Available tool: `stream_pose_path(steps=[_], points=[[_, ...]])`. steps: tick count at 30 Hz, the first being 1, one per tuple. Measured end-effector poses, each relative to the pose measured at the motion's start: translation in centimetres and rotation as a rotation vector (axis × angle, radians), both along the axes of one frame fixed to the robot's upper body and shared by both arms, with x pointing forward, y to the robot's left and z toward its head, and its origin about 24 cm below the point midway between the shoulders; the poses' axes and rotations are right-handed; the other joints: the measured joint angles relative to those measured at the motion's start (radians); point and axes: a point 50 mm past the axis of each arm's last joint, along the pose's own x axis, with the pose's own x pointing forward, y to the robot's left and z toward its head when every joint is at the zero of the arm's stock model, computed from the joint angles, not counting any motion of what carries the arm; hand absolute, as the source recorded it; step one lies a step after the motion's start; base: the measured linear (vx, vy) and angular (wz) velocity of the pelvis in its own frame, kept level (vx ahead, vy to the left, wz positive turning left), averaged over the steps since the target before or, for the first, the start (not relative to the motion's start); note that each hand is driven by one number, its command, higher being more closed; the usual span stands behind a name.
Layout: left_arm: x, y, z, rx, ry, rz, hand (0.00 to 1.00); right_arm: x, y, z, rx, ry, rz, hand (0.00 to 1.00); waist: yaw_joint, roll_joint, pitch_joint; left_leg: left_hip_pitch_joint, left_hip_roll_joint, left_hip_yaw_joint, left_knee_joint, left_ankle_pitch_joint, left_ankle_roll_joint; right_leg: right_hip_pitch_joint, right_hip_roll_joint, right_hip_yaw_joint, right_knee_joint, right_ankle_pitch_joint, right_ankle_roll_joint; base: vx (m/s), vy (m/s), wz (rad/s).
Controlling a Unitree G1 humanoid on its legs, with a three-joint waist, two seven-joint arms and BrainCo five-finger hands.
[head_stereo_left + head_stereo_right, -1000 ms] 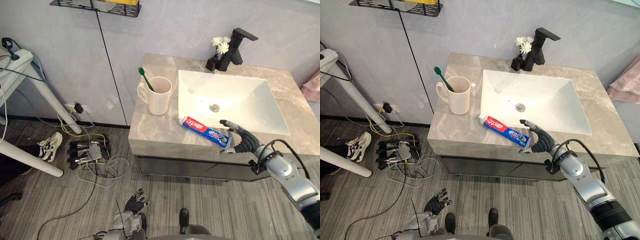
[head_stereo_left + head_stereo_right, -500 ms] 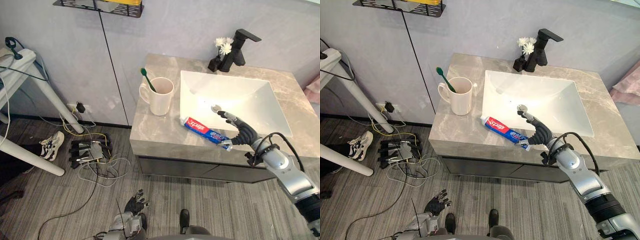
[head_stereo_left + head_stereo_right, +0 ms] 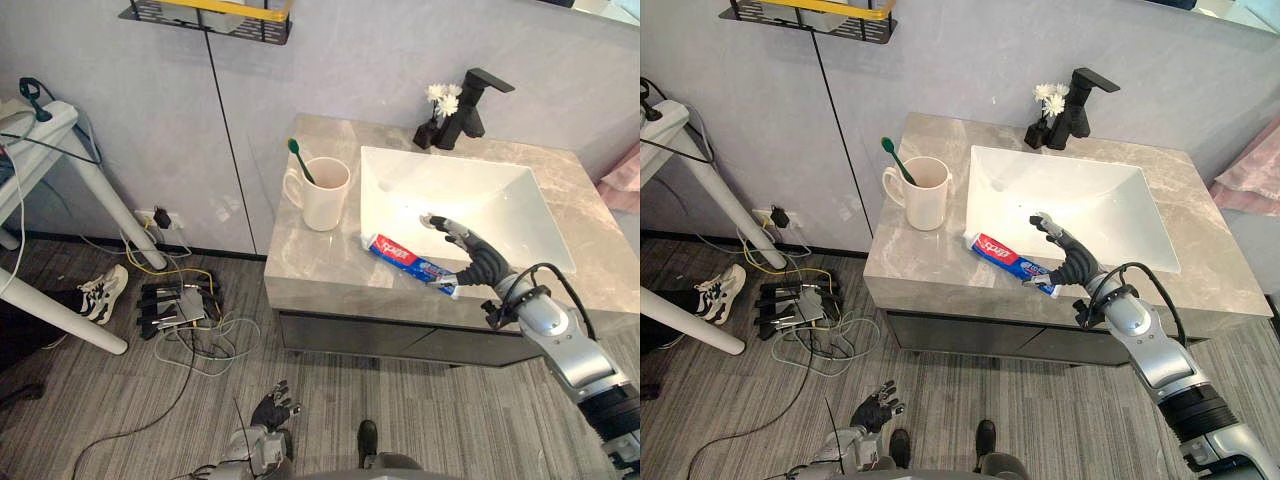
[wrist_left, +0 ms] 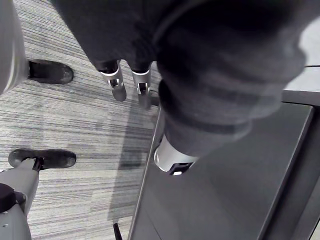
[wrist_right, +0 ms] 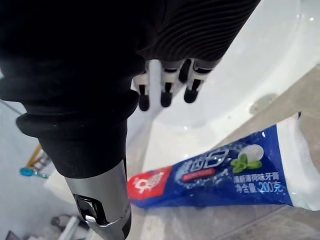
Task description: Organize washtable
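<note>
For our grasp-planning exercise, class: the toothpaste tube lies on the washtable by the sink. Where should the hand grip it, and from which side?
Likely best: grip the toothpaste tube mid-body, across its narrow width, from above. It lies flat on the counter beside the sink, so only its long edges offer purchase; the open right hand is at its white end.

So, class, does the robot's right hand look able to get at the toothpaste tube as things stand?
Probably yes. The right hand is open right over one end of the toothpaste tube on the counter, with nothing between them.
</note>
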Motion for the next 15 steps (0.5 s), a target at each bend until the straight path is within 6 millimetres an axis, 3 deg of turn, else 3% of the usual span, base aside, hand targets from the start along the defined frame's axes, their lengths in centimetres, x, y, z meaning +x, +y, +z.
stream_pose_path(steps=[8, 9, 11, 15], points=[[-0.01, -0.08, 0.01, -0.003, 0.0, 0.001, 0.0, 0.05, -0.28, -0.32, -0.006, 0.014, -0.013, 0.0, 0.0, 0.003, 0.003, -0.004, 0.002, -0.022, -0.001, 0.006, -0.01, 0.0, 0.007, 0.012, -0.009, -0.008, 0.007, -0.01, -0.005, -0.01], [0.02, -0.06, 0.03, -0.002, -0.002, 0.001, 0.0, 0.05, -0.28, -0.32, -0.006, 0.014, -0.013, 0.0, 0.0, -0.001, 0.004, -0.004, -0.001, -0.022, -0.001, 0.007, -0.011, 0.0, 0.004, 0.016, -0.007, -0.018, 0.018, 0.0, 0.0, 0.0], [0.25, 0.1, 0.16, 0.001, -0.011, 0.003, 0.0, 0.08, -0.31, -0.29, -0.007, 0.013, -0.014, 0.0, 0.001, -0.025, 0.012, 0.002, -0.025, -0.019, -0.016, 0.017, -0.019, 0.0, -0.021, 0.033, -0.002, -0.095, 0.015, 0.0, -0.027, 0.04], [0.32, 0.0, 0.21, -0.005, -0.015, 0.008, 0.0, 0.17, -0.37, -0.34, -0.009, 0.016, -0.019, 0.0, -0.001, -0.026, 0.02, 0.005, -0.017, -0.024, -0.03, 0.038, -0.025, -0.01, -0.018, 0.033, 0.006, -0.107, 0.015, 0.01, -0.037, 0.0]])
